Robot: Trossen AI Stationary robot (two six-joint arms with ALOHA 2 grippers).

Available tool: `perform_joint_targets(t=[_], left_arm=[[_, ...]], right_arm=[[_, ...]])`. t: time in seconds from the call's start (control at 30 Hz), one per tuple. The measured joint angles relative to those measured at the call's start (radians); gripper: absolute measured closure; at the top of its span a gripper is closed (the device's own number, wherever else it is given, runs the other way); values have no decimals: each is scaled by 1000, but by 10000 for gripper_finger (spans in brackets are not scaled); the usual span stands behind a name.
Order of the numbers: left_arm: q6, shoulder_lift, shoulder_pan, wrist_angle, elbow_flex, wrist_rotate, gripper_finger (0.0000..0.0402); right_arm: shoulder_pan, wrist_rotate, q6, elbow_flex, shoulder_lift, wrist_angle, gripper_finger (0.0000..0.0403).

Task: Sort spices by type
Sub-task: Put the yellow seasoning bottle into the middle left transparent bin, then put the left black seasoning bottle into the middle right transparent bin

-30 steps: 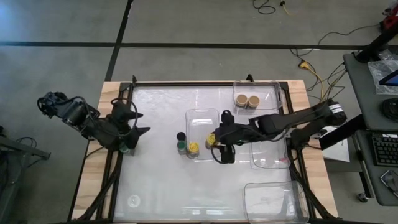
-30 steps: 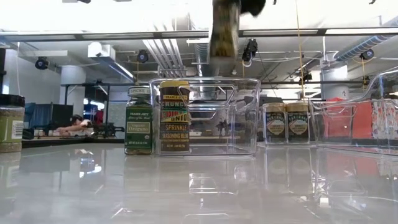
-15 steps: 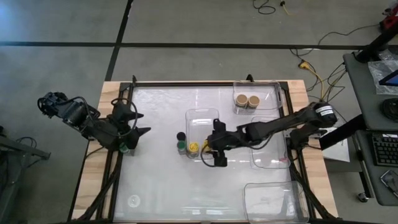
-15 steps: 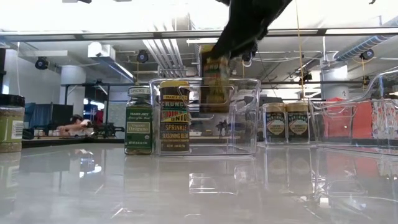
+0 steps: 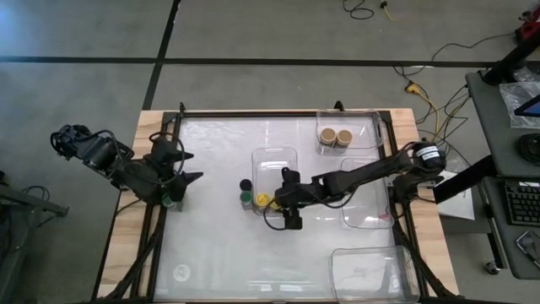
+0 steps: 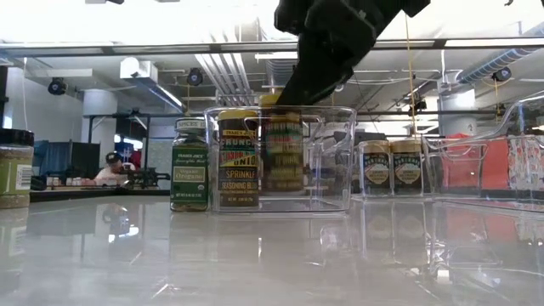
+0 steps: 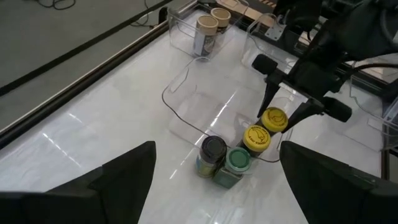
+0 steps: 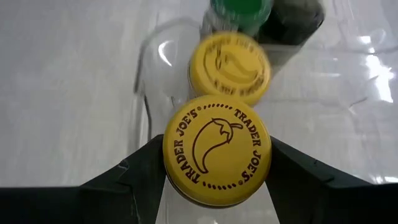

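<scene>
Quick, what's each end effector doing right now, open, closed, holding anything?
Left end effector: open, holding nothing.
Right end effector: closed on a small yellow-lidded cylindrical spice jar inside the clear plastic tray.

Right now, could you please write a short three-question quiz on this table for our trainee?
1. True or false: the right pincer grips a yellow-lid jar.
2. Where does that jar sit? A) in the centre tray beside the other yellow-lid jar; B) on the bare table; C) with the tan-lid jars.
3. Which two jars stand just outside the centre tray's wall?

Key:
1. True.
2. A.
3. The green-lid jar and the black-lid jar.
</scene>
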Motion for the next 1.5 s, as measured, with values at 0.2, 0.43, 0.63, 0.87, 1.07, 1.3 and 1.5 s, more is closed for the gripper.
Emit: perform_joint_targets(t=[0.2, 0.43, 0.63, 0.87, 1.07, 1.3, 1.5], left_arm=[[2, 0, 0, 0, 0, 0, 75], [2, 0, 0, 0, 0, 0, 75], [20, 0, 0, 0, 0, 1, 75], [28, -1, 0, 1, 0, 11, 75], [42, -6, 0, 1, 0, 18, 75], [73, 1, 0, 2, 0, 34, 75], [63, 5, 1, 4, 0, 119, 75]], right_arm=[[-3, 0, 5, -5, 6, -7, 179], [-4, -1, 0, -11, 7, -8, 163], [-4, -1, 10, -20, 11, -5, 158], [-4, -13, 16, -20, -1, -6, 149], [-4, -30, 15, 20, -21, -13, 122], [-1, -35, -20, 105, -50, -85, 88], [4, -35, -63, 202, -67, -160, 66]])
